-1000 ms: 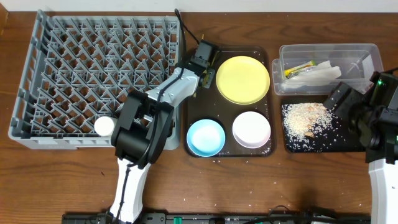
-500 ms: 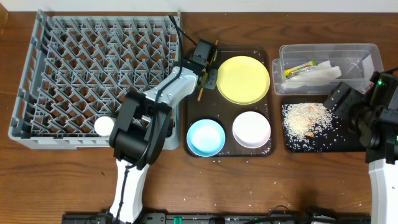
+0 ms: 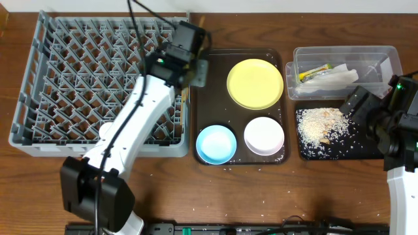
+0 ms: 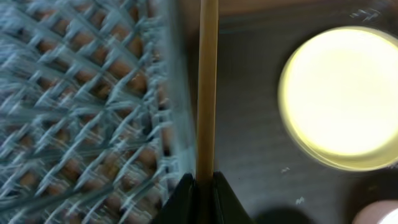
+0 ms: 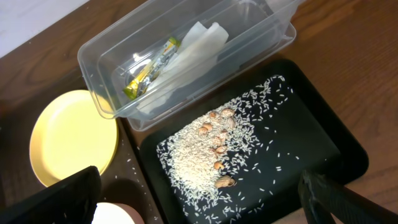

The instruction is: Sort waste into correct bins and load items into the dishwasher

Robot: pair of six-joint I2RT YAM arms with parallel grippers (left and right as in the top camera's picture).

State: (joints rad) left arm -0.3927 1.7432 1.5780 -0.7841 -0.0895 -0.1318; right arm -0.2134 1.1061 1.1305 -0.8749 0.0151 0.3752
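Pale wood, thin, straight, plain: the chopsticks [image 4: 207, 93] read as a single stick in the left wrist view. I can't tell whether that's one or both pressed together. The view is blurred.

Containers:
- Grey dish rack [image 3: 98, 78], a peg grid, sits at the table's left. The left arm crosses over its right half.
- Brown serving tray [image 3: 212, 98] lies just beside the rack. It holds the yellow plate [image 3: 255, 83] at the back, the light blue bowl [image 3: 216, 143] front left and the white bowl [image 3: 264, 135] front right. All three look bare inside. A few stray grains lie on the tray floor.
- Clear tub [image 3: 385, 62], far right at the back, holds the yellow-and-green wrapper [image 3: 315, 72] and the white napkin [image 3: 336, 79], touching each other.
- Black tray [image 3: 366, 147], just in front of the tub, holds the rice crumbs [image 3: 320, 124]. They are heaped at its left end and thin out to the right. The right wrist view shows a few brownish lumps in the heap.

Left claw [image 4: 200, 183]: the jaws are pinched tight near the middle of the chopsticks, which stick out on both sides of the fingers. The stick hangs over the seam between the rack's right wall and the brown serving tray, with the grid on one side and the yellow plate on the other, apart from it.

Right claw [image 5: 198, 186]: the jaws are spread fully wide with nothing between them. It hovers over the black tray and the rice crumbs, well apart from the chopsticks.
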